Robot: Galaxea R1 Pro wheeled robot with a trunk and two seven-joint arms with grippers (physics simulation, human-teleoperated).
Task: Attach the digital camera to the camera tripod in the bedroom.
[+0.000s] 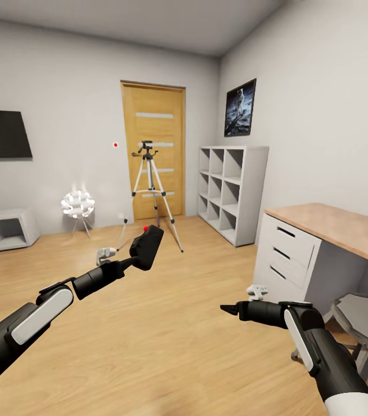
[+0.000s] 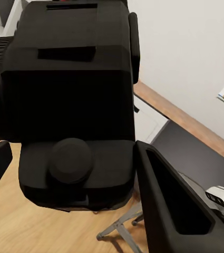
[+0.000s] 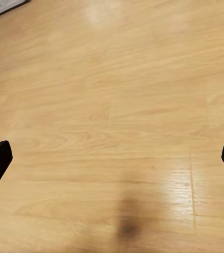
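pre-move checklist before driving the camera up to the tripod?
1. Grasp: digital camera sits between the left gripper fingers, held above the floor. ok.
2. Target in sight: camera tripod stands upright in front of the wooden door. ok.
3. Tripod head bare: nothing sits on it, though it is small in the head view. ok.
4. Path: bare plank floor between robot and tripod; floor lamp stands off to the left of it. ok.
5. Right gripper: fingers wide apart, holding nothing. ok.
6. Camera's mount side facing the tripod head: cannot tell.
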